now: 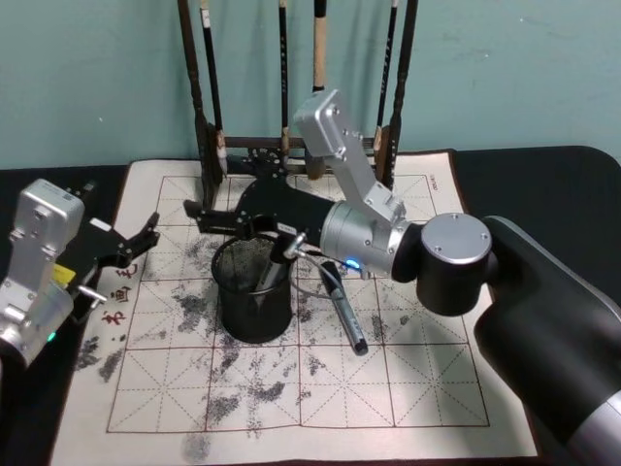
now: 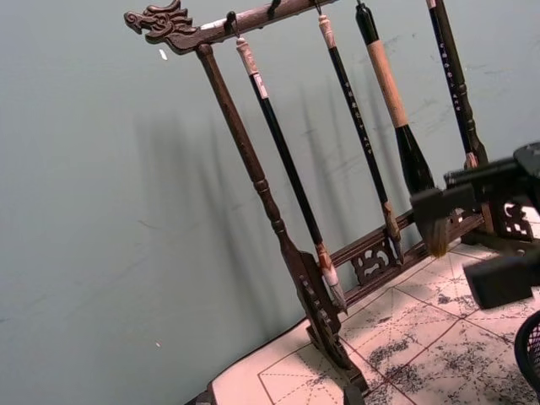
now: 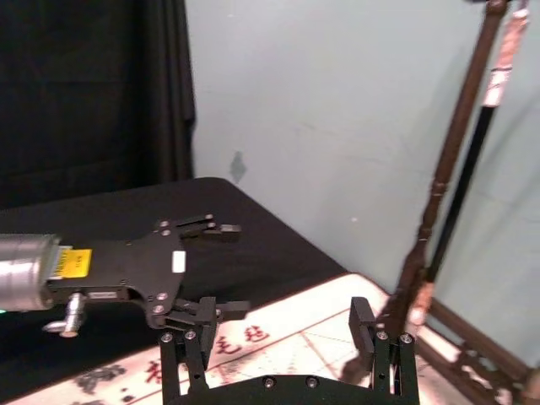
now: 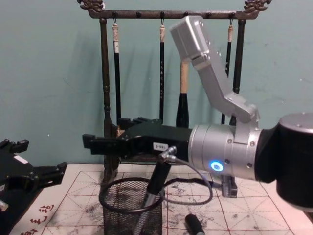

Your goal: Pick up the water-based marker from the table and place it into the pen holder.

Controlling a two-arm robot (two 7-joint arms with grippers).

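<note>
Marker (image 4: pixel 155 185): seen leaning inside the pen holder (image 1: pixel 254 313).
Pen holder: set on the ink-stained mat (image 1: pixel 388 388), near of the brush rack (image 4: pixel 103 73).
Right gripper (image 3: pixel 283 354): held above the holder, fingers spread, nothing grasped.
Left gripper (image 3: pixel 228 268): held at the mat's left edge, fingers spread, empty.
Dark pen (image 1: pixel 345 313): laid just right of the holder.

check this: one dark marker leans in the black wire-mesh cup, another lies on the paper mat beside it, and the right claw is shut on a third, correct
No: the right wrist view shows the right claw open and empty. The rest stands: one dark marker leans in the black wire-mesh cylindrical cup, a second marker lies on the ink-stained paper mat beside it.
</note>
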